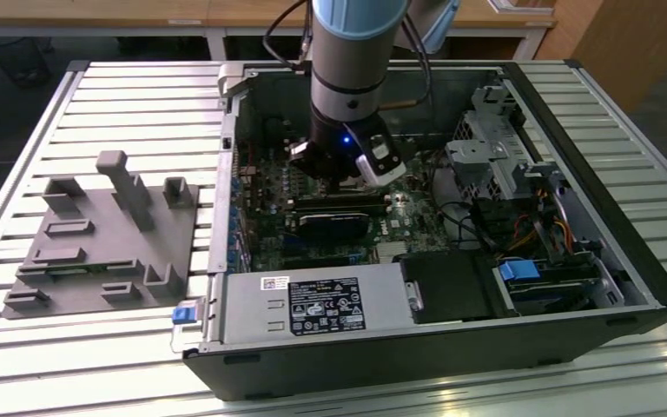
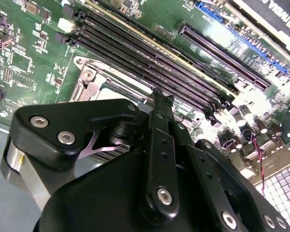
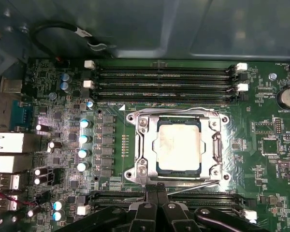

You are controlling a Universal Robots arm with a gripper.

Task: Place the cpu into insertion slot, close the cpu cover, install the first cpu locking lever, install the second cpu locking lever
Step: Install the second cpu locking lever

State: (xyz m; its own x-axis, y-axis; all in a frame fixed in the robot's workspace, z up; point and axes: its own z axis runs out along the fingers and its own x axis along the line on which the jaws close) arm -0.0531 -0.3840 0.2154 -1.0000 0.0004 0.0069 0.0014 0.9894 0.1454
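Observation:
In the first wrist view the pale silvery cpu (image 3: 179,145) lies flat in the dark-rimmed insertion slot (image 3: 179,172) on the green board. The metal cpu cover (image 3: 142,145) is down around it, its window framing the chip. One thin wire lever (image 3: 183,110) runs along the cover's side by the memory slots. A second lever (image 3: 195,187) slants along the opposite side, ending at my fingertips. My gripper (image 3: 157,194) is shut, its tips just outside that edge of the cover. In the second wrist view the gripper (image 2: 160,99) hovers beside the cover's corner (image 2: 94,79). In the exterior view the gripper (image 1: 340,181) is low inside the computer case.
Long black memory slots (image 3: 164,79) run beside the socket, and capacitors (image 3: 84,137) stand close to it. A black card (image 1: 333,228), the power supply (image 1: 310,304) and a drive cage (image 1: 507,165) crowd the case. A grey fixture (image 1: 102,243) sits on the slatted table at the exterior view's left.

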